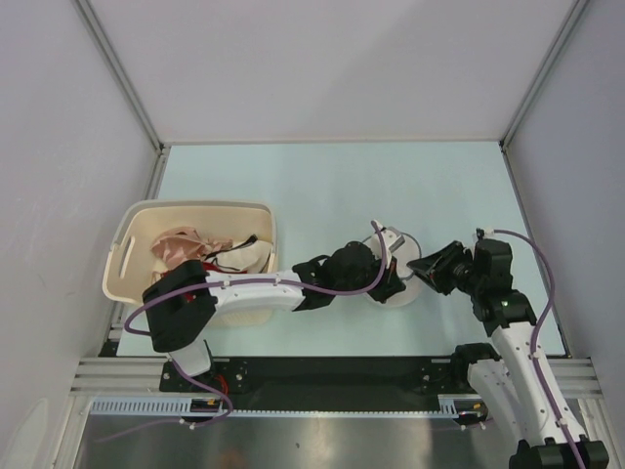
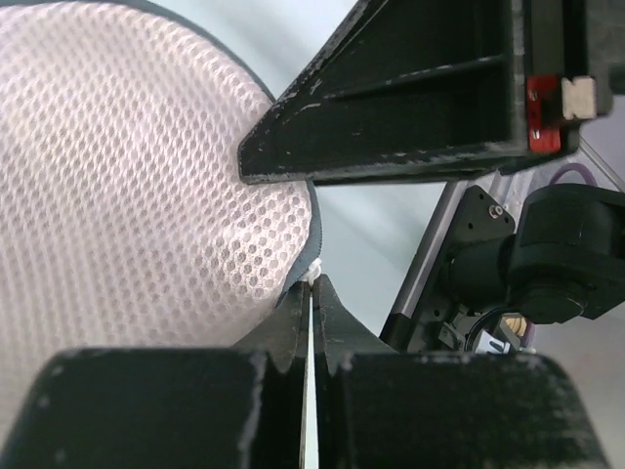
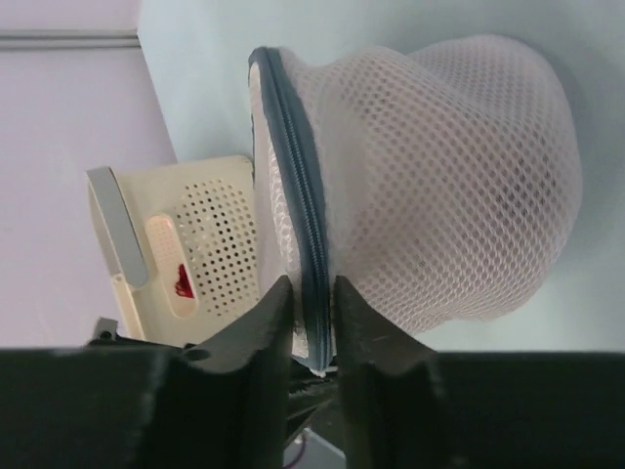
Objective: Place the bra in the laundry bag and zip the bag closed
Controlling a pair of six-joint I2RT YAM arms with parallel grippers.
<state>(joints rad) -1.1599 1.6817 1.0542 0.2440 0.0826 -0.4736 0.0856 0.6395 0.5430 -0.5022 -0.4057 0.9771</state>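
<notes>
Right wrist view: right jaws pinch the laundry bag [image 3: 430, 176] zip rim; left jaws closed beside it.

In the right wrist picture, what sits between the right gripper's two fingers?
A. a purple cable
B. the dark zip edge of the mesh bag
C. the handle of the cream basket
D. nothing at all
B: the right gripper has its fingers on either side of the dark zip edge of the mesh bag.

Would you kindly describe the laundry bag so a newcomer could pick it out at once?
Start at the cream basket on the table's left and look right, past the left arm. Between the two grippers sits the laundry bag: a small domed white mesh pouch with a dark zip edge, unlike the rigid, perforated basket.
</notes>
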